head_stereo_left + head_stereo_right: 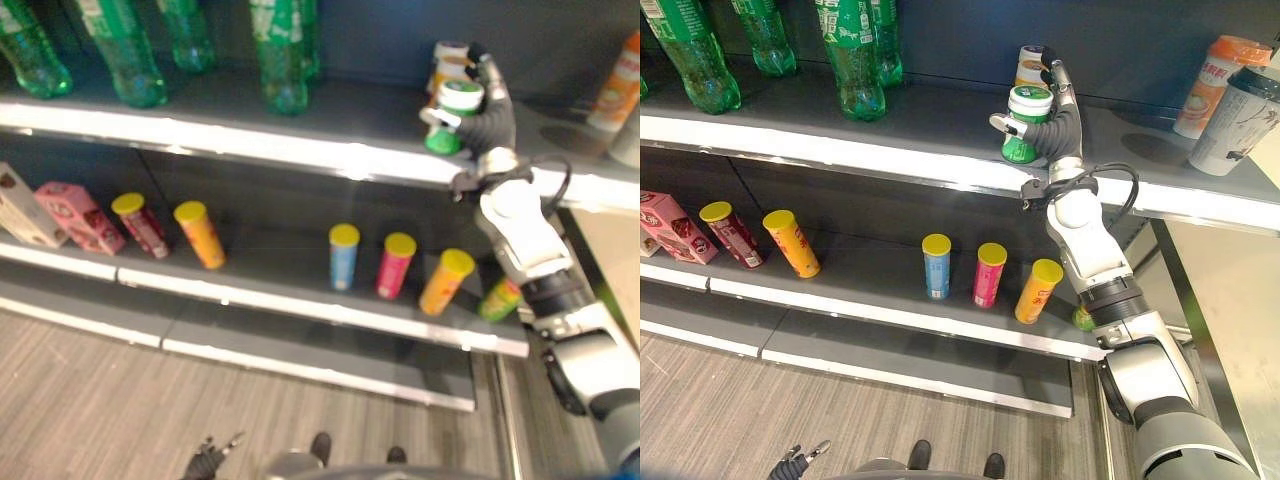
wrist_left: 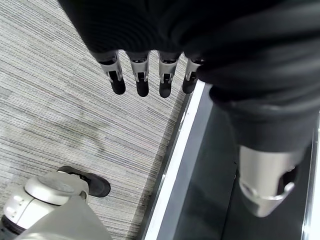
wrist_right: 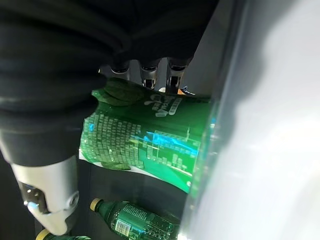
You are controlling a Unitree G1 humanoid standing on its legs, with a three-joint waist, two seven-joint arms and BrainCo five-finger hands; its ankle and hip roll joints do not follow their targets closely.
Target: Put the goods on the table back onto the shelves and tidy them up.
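Green cup [image 1: 1025,125] half hidden in right hand [image 1: 1058,128].

Bottles [image 1: 850,60] stand on the upper shelf [image 1: 890,140], above tubes [image 1: 990,274].

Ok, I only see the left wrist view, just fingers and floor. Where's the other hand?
Observer: The right hand is up at the top shelf, curled round a green can.
Operator: Is the can standing up?
Observer: Yes, it is upright by the shelf's front edge. I cannot tell if its bottom touches the shelf.
Operator: What else is up there?
Observer: Green bottles stand to the left of the can, and two cups to its right.
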